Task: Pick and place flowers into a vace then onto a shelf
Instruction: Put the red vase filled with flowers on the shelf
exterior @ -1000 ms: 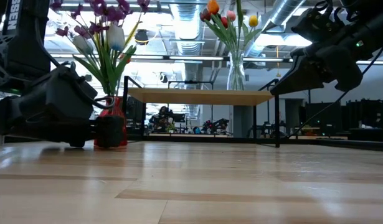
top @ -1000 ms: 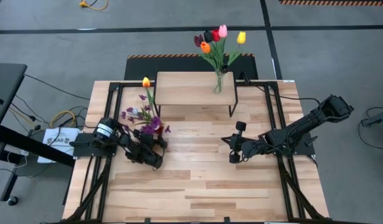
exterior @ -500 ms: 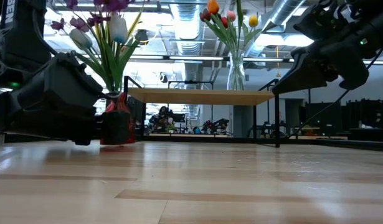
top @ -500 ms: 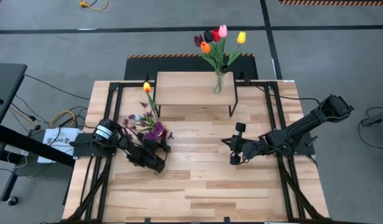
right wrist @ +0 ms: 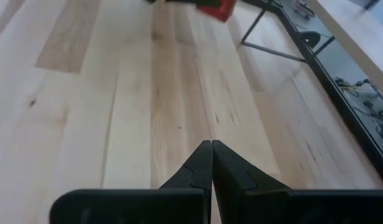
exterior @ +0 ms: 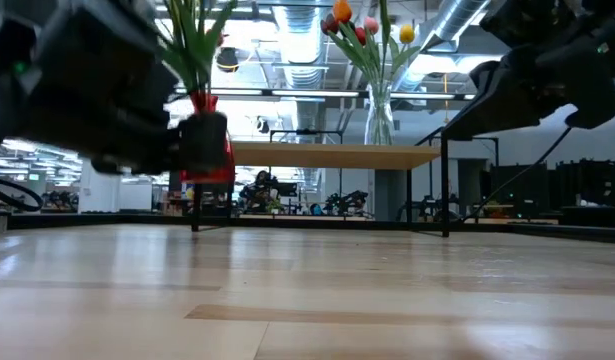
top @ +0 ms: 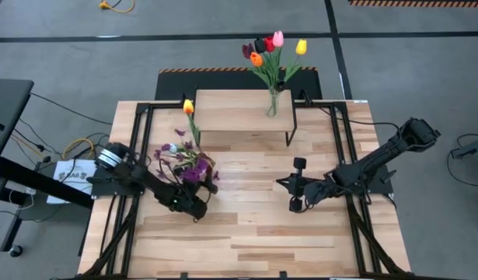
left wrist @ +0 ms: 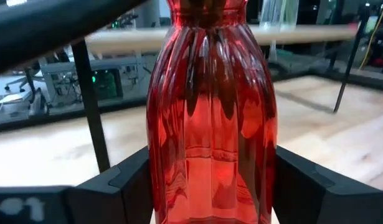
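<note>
From above we see the left gripper clamping a red vase of flowers near the shelf. In the low view the vase seems lifted clear of the table, ready for carrying. The right gripper, pinched shut, waits right.

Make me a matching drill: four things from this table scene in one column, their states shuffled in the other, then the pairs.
1. red vase
2. clear vase
3. right tool
4. shelf

A. shut, holding nothing
B. held off the table by the left tool
C. standing on the shelf with tulips
D. at the table's far edge on black legs

Pairs: 1-B, 2-C, 3-A, 4-D
</note>
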Available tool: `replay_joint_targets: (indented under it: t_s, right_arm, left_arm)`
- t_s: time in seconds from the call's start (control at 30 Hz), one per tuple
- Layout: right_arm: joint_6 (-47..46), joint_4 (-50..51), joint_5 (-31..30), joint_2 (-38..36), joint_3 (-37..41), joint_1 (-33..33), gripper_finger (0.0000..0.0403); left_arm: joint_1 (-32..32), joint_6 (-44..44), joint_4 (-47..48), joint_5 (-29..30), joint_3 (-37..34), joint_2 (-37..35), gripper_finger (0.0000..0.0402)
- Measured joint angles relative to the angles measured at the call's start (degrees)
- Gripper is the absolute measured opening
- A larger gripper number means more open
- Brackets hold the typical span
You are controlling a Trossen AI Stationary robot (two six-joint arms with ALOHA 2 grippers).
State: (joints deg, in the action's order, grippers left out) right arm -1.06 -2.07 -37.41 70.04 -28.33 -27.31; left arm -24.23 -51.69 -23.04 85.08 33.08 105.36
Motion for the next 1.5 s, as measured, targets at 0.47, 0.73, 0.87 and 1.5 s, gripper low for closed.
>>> replay_joint_targets:
  t_s: [0.47, 0.73, 0.87, 1.5]
  right_arm:
    - [-0.02, 5.26, -0.13, -3.54, -1.75, -3.83, 0.0]
    - [-0.02, 6.59, -0.13, -8.38, -1.77, -4.2, 0.0]
    - [-0.02, 7.05, -0.13, -9.84, -1.77, -4.2, 0.0]
    - [0.04, 10.32, 0.04, -10.29, -1.75, -4.2, 0.0]
  left_arm:
    - [2.11, 17.79, -0.05, 1.23, 5.51, -9.86, 0.0236]
    - [8.38, 25.31, -0.01, -2.41, 12.22, -9.84, 0.0236]
    - [12.21, 26.3, -0.04, -5.44, 14.79, -9.84, 0.0236]
    - [24.5, 27.53, -1.14, -8.91, 17.86, -9.77, 0.0236]
